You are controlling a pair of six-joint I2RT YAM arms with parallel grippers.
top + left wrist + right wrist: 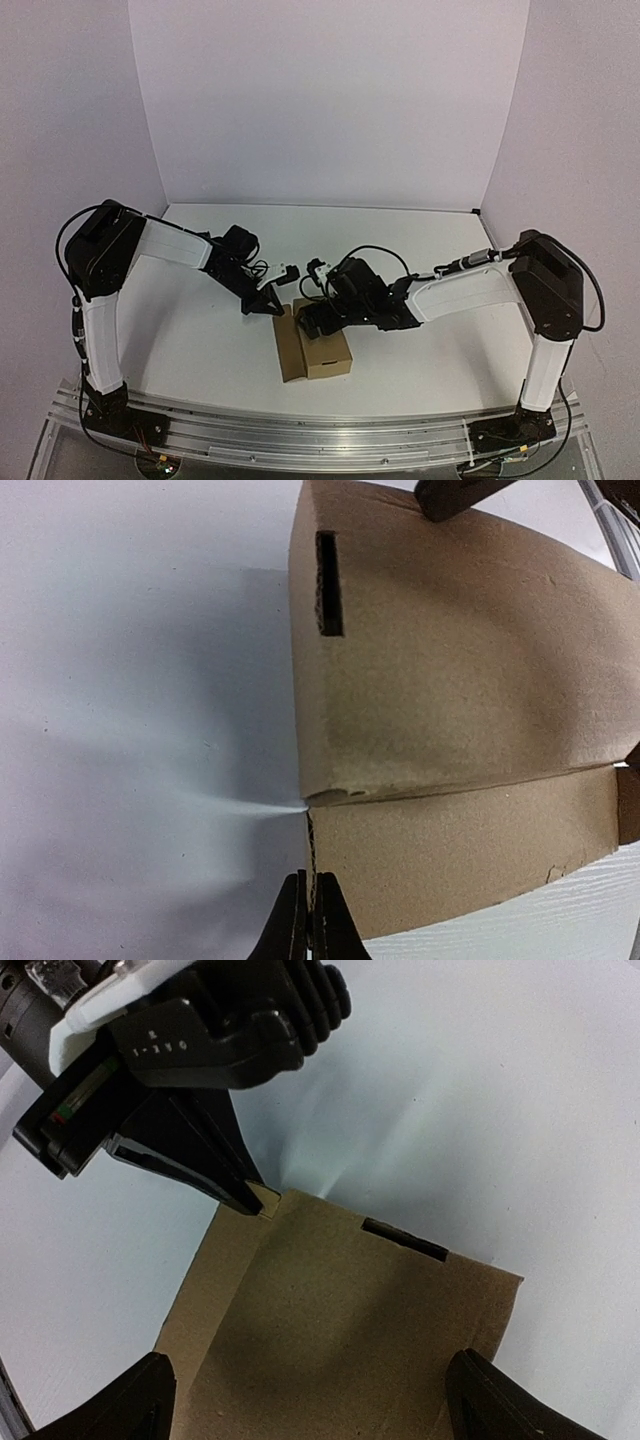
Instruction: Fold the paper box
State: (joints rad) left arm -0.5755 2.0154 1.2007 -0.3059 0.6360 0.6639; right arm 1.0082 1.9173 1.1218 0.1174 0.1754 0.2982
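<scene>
**tinkerer_a:** Where's the paper box (314,347) sitting, and is there anything in it?

**benchrat:** It's down on the white counter (190,340), toward the near side, just past the metal rail (320,432) at the front and about midway across. Plain brown cardboard, looks partly folded up. Can't tell you what's inside tbh. The top panel (350,1330) covers it in all three views, so the inside is hidden.

**tinkerer_a:** And the pincers?

**benchrat:** Both are at the far end of the box. The left pincer (309,900) is squeezed down to almost nothing on the thin edge of the side flap (450,865), right by the far left corner, so it's holding the box by that flap. The flap runs alongside the top panel with a crease between them.

The right pincer (311,1360) is spread wide above the top panel, one finger toward each side of the box. I can't tell whether its pads actually touch the cardboard.

A bit further out, close to the far edge of the top panel, there's a narrow dark slot (405,1239) cut through the cardboard. Past the box, the counter runs back to the pale back wall (330,100).
</scene>
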